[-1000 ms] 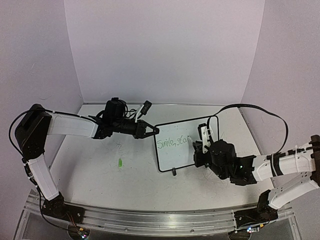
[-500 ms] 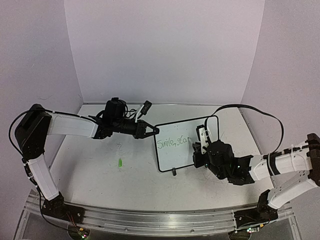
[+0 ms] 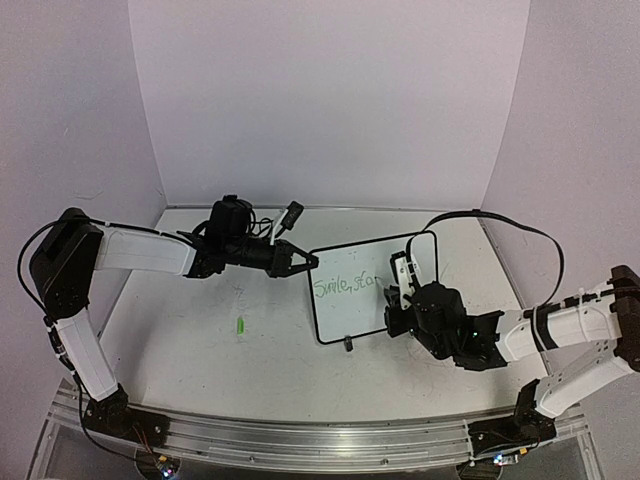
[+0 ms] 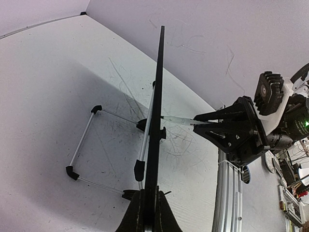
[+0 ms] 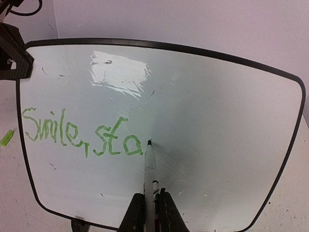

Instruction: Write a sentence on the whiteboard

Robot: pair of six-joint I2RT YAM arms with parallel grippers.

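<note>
Where the two arms reach inward from either side, the holdings run as follows.

- Bench (image 3: 200, 350): white top, closed in by pale walls. Faint grey scribbles (image 4: 186, 140) mark it around the board's feet.
- Whiteboard (image 3: 350, 312): glossy white, thin black frame, rounded corners. It stands tilted back, right of the bench's middle, and shows edge-on in the left wrist view. A patch of glare lies on its upper left face. Its lowest edge is cut off in the right wrist view.
- Black cable (image 3: 490, 214): arcs over the right arm, from near the board's upper right corner.
- Right claw (image 3: 395, 297): clenched on a marker. It sits directly before the board's face and blocks the board's lower right part from overhead.
- Left claw (image 3: 306, 263): clenched on the whiteboard at its upper left edge, one finger on each side of the frame.
- Wire stand (image 4: 82, 140): thin metal legs with black tips, splayed behind the board.
- Sentence (image 5: 82, 137): green handwriting reading "Smile, sta", across the left half at mid-height.
- Marker (image 5: 149, 166): pale barrel, with its dark tip at the board just right of the last letter.
- Green piece (image 3: 240, 325): lies on the bench left of the board, well apart, and is too small to identify.
</note>
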